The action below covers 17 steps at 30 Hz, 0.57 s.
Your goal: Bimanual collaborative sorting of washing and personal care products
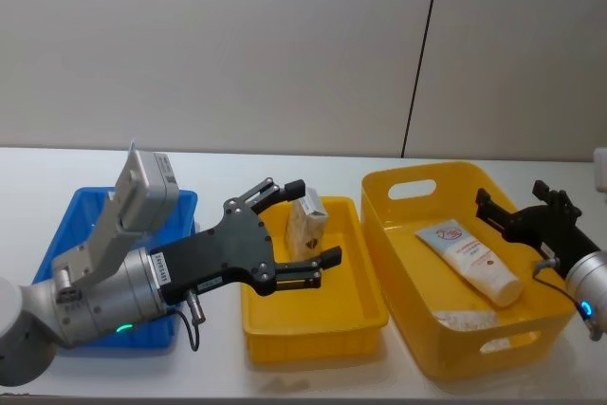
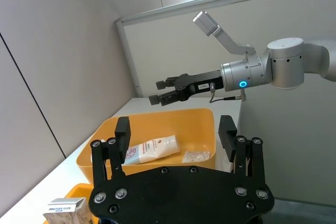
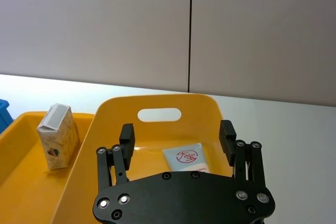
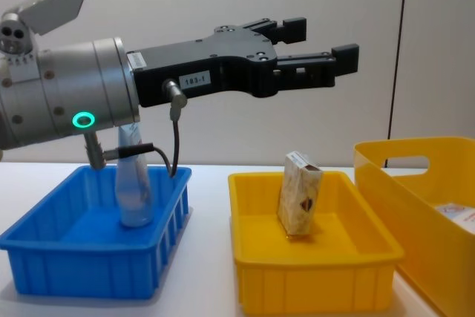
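Lying diagonally in the big yellow bin point(image 1: 417, 263), the tube point(image 1: 469, 260) — both end effectors point(image 1: 308, 225) point(image 1: 517, 211) released.

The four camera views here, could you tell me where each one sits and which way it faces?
Head view: high, looking down at three bins; left gripper open above the beige carton, right gripper by the tube.
Chest view: low, looking across; left gripper open.
Left wrist view: faces the big yellow bin and the right gripper.
Right wrist view: faces that bin, own gripper open.
All share the carton.
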### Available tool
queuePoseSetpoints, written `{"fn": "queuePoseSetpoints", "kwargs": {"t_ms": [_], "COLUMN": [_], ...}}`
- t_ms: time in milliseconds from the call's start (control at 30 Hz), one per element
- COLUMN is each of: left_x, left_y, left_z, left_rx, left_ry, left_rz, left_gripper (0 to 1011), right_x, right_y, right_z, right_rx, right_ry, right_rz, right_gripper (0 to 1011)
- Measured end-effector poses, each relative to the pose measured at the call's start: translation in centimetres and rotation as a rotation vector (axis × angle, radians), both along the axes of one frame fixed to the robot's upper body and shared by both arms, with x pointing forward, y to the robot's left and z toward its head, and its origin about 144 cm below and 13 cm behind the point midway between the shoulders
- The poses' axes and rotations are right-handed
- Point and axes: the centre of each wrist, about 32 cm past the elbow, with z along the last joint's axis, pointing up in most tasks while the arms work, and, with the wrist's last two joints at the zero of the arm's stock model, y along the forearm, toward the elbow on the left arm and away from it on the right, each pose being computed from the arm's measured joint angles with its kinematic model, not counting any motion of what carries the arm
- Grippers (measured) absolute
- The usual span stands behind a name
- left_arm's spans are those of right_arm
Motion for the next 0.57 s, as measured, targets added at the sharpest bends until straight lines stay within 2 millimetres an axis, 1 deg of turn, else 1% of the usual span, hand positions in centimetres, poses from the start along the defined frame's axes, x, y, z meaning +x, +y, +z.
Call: {"fn": "queuePoseSetpoints", "kwargs": {"t_ms": [100, 567], "left_x": [0.0, 0.0], "left_y": [0.0, 0.0], "left_z": [0.0, 0.0], "left_rx": [0.0, 0.0], "left_ry": [0.0, 0.0], "left_rz": [0.0, 0.0], "left_gripper": [1001, 1001], "right_x": [0.01, -0.11], "right_y": [0.08, 0.47], "right_z": [-0.02, 0.11], "right_rx": [0.001, 0.006], "right_ry": [0.0, -0.007], "right_rz": [0.001, 0.012], "right_gripper": [1004, 1004]}}
